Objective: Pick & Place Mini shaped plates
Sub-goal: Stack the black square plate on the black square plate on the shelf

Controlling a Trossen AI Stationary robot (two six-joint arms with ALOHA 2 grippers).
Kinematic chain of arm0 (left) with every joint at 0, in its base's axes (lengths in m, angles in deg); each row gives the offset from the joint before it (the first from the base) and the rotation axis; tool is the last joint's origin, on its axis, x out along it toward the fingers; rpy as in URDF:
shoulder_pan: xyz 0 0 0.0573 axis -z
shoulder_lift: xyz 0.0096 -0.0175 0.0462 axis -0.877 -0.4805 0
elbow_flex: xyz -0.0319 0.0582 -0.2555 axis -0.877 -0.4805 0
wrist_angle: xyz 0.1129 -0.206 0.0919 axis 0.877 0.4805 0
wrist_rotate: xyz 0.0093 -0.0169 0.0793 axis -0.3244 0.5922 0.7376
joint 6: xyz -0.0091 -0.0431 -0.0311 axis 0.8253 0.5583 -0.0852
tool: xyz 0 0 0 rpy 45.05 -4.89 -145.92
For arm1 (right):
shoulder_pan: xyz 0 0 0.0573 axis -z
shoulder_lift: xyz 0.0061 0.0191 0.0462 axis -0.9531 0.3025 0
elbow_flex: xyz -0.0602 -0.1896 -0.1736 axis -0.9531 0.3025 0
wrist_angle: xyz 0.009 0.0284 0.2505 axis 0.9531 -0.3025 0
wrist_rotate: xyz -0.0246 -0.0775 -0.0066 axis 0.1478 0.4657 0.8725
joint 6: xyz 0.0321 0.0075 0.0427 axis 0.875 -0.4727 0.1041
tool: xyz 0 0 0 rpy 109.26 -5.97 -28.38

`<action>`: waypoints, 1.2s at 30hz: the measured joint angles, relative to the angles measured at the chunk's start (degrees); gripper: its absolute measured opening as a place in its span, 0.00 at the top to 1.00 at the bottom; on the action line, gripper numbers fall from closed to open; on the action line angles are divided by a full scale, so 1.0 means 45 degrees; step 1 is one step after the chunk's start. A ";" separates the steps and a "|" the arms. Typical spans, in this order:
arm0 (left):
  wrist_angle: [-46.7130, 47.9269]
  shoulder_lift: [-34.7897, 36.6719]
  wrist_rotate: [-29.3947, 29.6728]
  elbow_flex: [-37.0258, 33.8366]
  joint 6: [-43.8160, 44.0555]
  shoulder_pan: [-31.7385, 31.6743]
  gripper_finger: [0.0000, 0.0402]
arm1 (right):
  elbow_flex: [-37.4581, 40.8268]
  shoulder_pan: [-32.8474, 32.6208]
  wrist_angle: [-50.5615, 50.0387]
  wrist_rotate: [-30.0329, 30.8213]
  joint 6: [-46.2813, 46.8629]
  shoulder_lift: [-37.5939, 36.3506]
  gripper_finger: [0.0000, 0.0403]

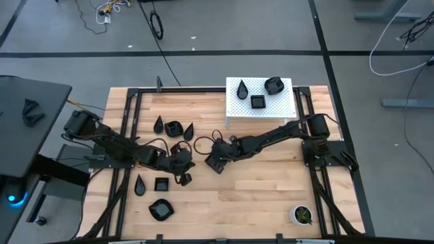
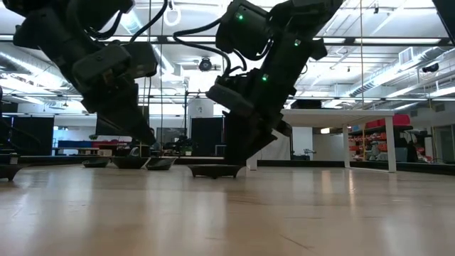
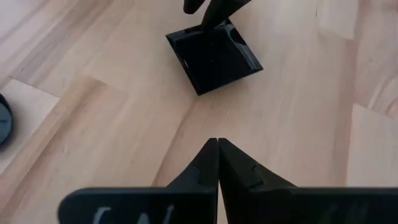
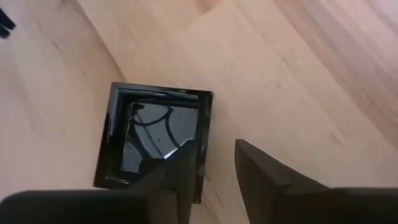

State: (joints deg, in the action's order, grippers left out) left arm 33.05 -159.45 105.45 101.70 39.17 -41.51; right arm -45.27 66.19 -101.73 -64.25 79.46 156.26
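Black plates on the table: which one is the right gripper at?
The square plate at mid-table, right at the right gripper, one finger over its rim. The others lie nearer the left arm or on the white stand.

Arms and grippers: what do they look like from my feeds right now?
Both arms are dark, jointed links trailing black cables. The left gripper has two black, wedge-shaped fingers tapering to points. The right gripper has similar flat black fingers. Green indicator lights glow on the arms in the low view.

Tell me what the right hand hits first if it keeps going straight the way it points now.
Most likely the square black plate. The right hand stands open, its fingers straddling that plate's near rim, with bare wooden table beyond. Going by the right wrist view, one finger would catch the rim first, though depth is hard to judge.
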 joint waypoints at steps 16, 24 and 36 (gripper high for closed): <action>-0.0034 0.0000 0.0058 0.0000 0.0004 -0.0009 0.99 | -0.0008 0.0014 0.0547 -0.0513 -0.0149 0.0369 0.69; -0.0030 0.0000 0.0068 0.0000 0.0004 -0.0009 0.99 | 0.0005 0.0040 0.0721 -0.0426 -0.0180 0.0387 0.83; -0.0027 0.0000 0.0097 0.0000 0.0000 -0.0009 0.99 | 0.0005 0.0030 0.0424 -0.0426 -0.0584 0.0184 0.98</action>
State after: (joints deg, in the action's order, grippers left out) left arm 32.93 -159.45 105.89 101.70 39.17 -41.56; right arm -45.24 66.32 -99.82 -66.17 76.83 157.09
